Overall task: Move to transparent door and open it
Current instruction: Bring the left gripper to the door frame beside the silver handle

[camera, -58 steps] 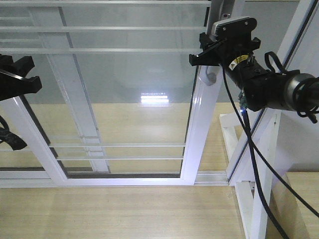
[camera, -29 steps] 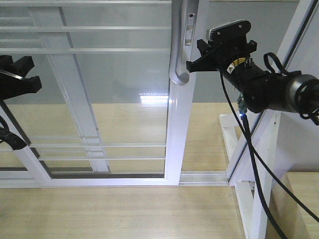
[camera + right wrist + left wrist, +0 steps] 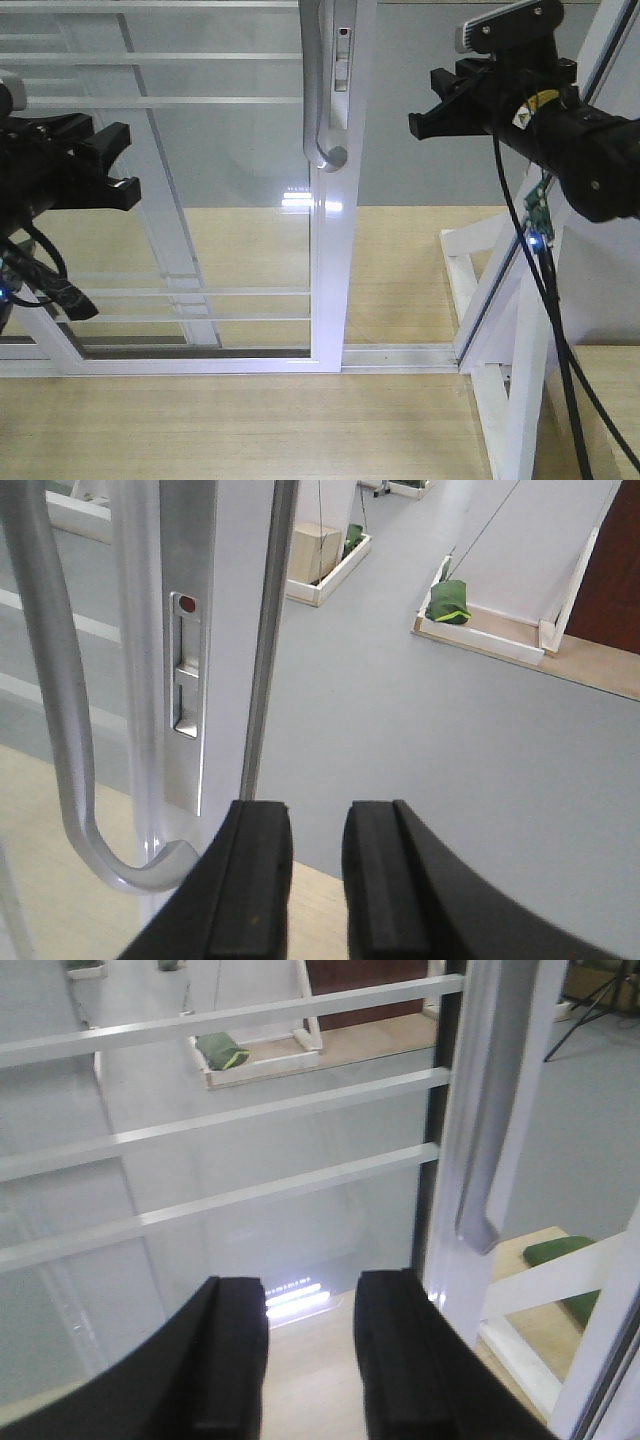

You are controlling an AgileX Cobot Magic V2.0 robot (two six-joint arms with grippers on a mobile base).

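The transparent door (image 3: 330, 280) is a clear glass panel in a glossy white frame, with its curved grey handle (image 3: 318, 100) and lock plate (image 3: 343, 60) on the right stile. An open gap lies between that stile and the outer frame on the right. My right gripper (image 3: 425, 100) is open and empty, right of the handle and apart from it. In the right wrist view the gripper (image 3: 318, 880) sits just right of the handle (image 3: 50, 680) and lock plate (image 3: 185, 680). My left gripper (image 3: 125, 165) is open and empty in front of the glass. In the left wrist view it (image 3: 310, 1350) is left of the stile (image 3: 455, 1210).
A second glass panel (image 3: 150, 200) without a handle stands behind the door. The white outer stand (image 3: 500, 380) with braced feet is at the right, with the bottom track (image 3: 400, 355) running to it. A black cable (image 3: 540, 330) hangs from my right arm. Trays with green bags (image 3: 447, 602) lie beyond.
The door has slid left, widening the gap on its right. My right gripper has come off the handle and moved up and right. My left gripper has moved right, further into view.
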